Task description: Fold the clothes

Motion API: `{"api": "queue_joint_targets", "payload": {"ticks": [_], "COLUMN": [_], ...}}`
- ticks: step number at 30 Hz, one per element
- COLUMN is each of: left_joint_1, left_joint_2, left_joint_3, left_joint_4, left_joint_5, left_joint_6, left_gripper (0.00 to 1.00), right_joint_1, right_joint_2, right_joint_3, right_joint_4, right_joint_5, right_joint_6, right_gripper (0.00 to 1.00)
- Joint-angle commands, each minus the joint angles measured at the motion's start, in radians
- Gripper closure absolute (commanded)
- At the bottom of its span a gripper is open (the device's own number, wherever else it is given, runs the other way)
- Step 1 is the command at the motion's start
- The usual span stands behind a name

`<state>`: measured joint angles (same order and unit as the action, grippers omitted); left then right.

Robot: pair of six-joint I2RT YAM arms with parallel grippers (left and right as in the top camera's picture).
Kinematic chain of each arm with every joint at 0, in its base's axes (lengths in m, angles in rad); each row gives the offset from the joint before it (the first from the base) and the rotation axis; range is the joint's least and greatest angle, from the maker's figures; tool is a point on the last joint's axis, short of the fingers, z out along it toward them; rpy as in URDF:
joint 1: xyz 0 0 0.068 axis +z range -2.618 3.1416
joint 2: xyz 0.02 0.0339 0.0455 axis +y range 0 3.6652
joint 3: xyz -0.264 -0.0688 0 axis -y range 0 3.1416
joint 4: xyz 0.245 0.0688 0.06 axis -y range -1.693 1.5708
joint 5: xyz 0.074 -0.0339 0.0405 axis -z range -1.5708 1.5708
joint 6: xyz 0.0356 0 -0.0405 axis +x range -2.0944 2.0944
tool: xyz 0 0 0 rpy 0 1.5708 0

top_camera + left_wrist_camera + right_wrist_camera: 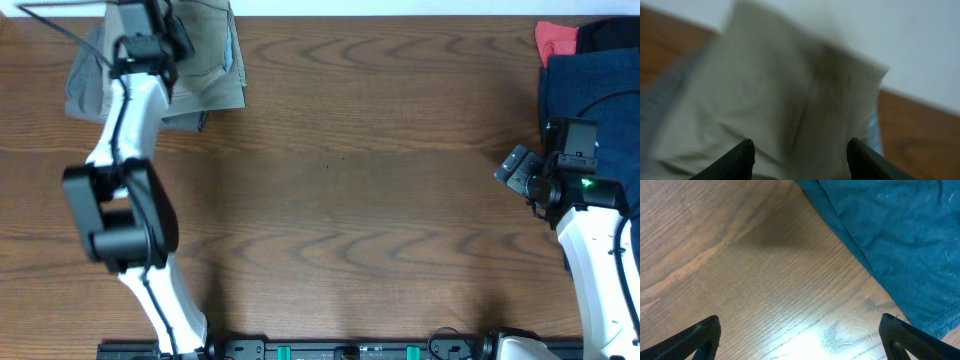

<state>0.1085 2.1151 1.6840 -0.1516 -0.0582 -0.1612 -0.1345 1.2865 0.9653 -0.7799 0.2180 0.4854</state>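
The pale khaki-green shorts lie folded on a stack at the table's far left corner. They fill the left wrist view, blurred. My left gripper hovers over them, jaws open and empty, well above the fabric. My right gripper is at the right side, open and empty, well above bare wood beside the edge of a navy blue garment.
A grey-blue garment and a darker fold lie under the khaki shorts. The navy garment and a red cloth sit at the far right. The wooden table lies between the arms.
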Motion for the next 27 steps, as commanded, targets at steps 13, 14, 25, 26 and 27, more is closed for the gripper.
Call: {"api": "queue_joint_targets", "payload": {"ticks": [13, 14, 25, 26, 27], "left_joint_1": [-0.001, -0.001, -0.005, -0.005, -0.005], "left_joint_2": [0.091, 0.082, -0.203, -0.246, -0.286], "left_joint_3": [-0.001, -0.001, -0.001, -0.001, -0.001], "left_joint_4": [-0.210, -0.242, -0.600, -0.632, -0.662], "left_joint_5": [0.077, 0.077, 0.150, 0.191, 0.226], "left_joint_6": [-0.010, -0.004, -0.006, -0.006, -0.006], "left_gripper": [0.39, 0.39, 0.39, 0.39, 0.39], "right_joint_1": [0.010, 0.010, 0.010, 0.010, 0.010], "right_joint_2": [-0.002, -0.002, -0.002, -0.002, -0.002], "right_joint_3": [0.000, 0.000, 0.000, 0.000, 0.000], "right_joint_4": [0.002, 0.002, 0.002, 0.002, 0.002], "right_joint_5": [0.017, 0.017, 0.017, 0.017, 0.017], "right_joint_6": [-0.011, -0.011, -0.011, -0.011, -0.011], "right_gripper": [0.01, 0.01, 0.01, 0.01, 0.01]}}
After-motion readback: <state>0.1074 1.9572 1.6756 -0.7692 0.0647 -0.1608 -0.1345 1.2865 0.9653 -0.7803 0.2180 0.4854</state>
